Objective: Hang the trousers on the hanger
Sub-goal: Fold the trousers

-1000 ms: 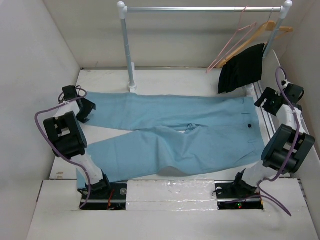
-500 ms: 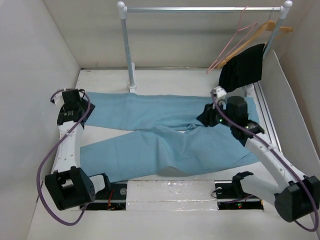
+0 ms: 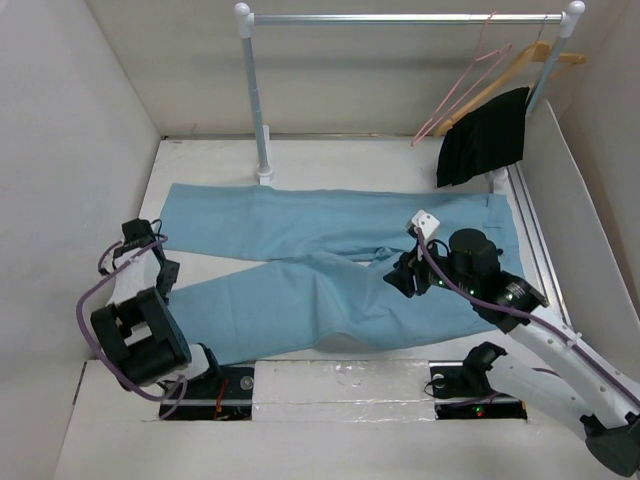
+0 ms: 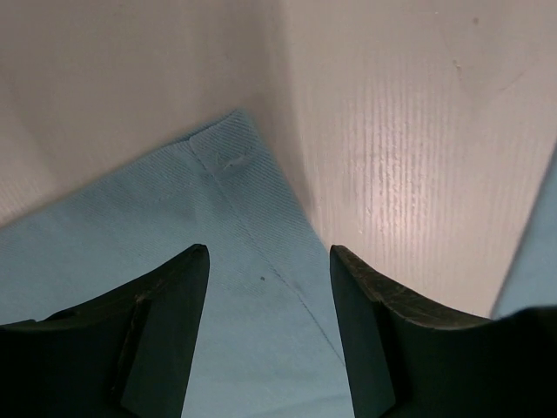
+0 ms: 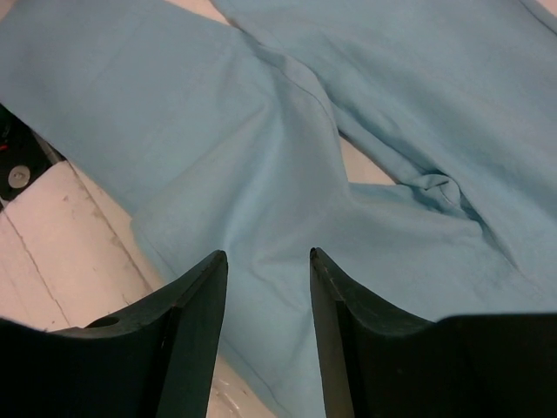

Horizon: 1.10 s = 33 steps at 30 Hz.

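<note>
White walls box in a white desk (image 3: 210, 160), with a metal rail (image 3: 400, 18) standing across the back. At the rail's right end hang a pink wire hanger (image 3: 462, 90) and a wooden hanger (image 3: 540, 55) that carries a black garment (image 3: 485, 135).

The trousers (image 3: 340, 260) lie flat on the desk, well apart from the hangers, with the waist to the right and both legs running left. The near leg angles toward the arm bases.

The left pincer (image 4: 268, 261) hangs over the hem corner of a leg. Its jaws stand partly apart with nothing between them. The right pincer (image 5: 266, 261) hovers above the puckered cloth where the legs meet, also partly open and empty.

The step in hand looks like taking a first hold on the cloth, and no lift has begun. To do it well, the left pincer should probably come straight down and close on a firm bite. For the left that means a bite inside the stitched hem, not on its very edge. The right should stay open above the cloth. The cloth is thin and soft, so a shallow pinch may catch only the upper layer or slip out. Drawing the near leg across the desk with the left alone should bring it beside the far leg.

No brand, label or readable writing shows in any view.
</note>
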Tool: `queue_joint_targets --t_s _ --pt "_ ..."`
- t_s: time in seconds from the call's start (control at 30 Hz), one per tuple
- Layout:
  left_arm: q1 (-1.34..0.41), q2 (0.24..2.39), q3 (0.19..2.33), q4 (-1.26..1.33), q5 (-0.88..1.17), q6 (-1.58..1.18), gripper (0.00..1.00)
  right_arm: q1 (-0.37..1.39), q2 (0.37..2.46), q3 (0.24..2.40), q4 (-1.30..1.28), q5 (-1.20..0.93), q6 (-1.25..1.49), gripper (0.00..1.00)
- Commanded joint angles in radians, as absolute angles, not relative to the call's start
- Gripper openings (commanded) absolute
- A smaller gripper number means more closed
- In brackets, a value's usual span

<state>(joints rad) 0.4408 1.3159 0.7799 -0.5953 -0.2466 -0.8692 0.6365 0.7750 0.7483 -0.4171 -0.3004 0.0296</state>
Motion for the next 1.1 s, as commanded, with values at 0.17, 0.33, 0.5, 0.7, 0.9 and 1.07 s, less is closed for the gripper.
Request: queue_joint_targets --t_s 0.17,0.33,0.5,0.7,0.9,1.07 --pt "0.442 1.447 0.808 -0.505 -0.318 -0.828 0.41 0.644 0.712 0.779 -0.531 -0.241 -0.017 0.49" --pt "0.442 1.528 0.842 -0.471 -0.290 -0.773 0.00 0.644 0.693 0.779 -0.549 -0.201 -0.002 0.50" --pt "0.442 1.533 0.928 -0.474 -0.310 -0.729 0.00 0.624 0.686 0.807 -0.586 -0.144 -0.002 0.51" --pt "0.428 1.525 1.135 -0.479 -0.282 -0.655 0.00 0.571 0.715 0.807 -0.594 -0.152 -0.011 0.54" --pt "0.410 1.598 1.243 -0.544 -0.259 -0.604 0.52 0.549 0.727 0.807 -0.566 -0.199 -0.021 0.68" --pt "0.420 1.397 1.099 -0.515 -0.267 -0.615 0.61 0.549 0.723 0.812 -0.565 -0.233 -0.040 0.69"
